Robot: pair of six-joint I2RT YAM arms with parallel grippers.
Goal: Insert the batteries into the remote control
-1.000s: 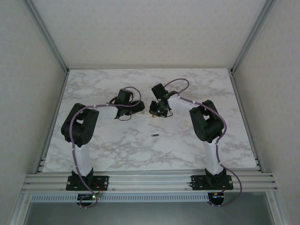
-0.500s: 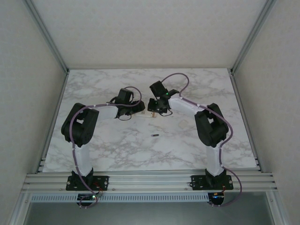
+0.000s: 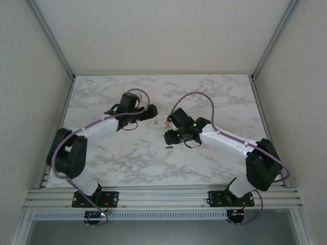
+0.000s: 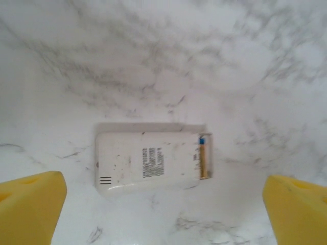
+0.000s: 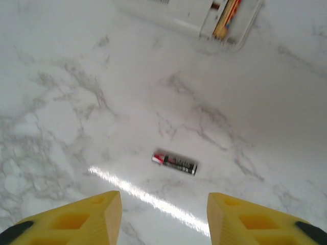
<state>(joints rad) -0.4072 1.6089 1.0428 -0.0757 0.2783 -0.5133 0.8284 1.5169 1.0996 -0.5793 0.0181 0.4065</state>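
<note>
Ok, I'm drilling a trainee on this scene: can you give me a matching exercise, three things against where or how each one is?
Things:
1. loose battery
2. remote control
3. left gripper

States:
A. open, above the remote control
B. lying alone on the marble table
C. back up, a fitted battery in its open bay

Pairs: 1-B, 2-C, 3-A

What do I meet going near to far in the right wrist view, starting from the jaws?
Loose battery lying flat on the table → remote at the far edge, a seated battery in its open compartment.
</note>
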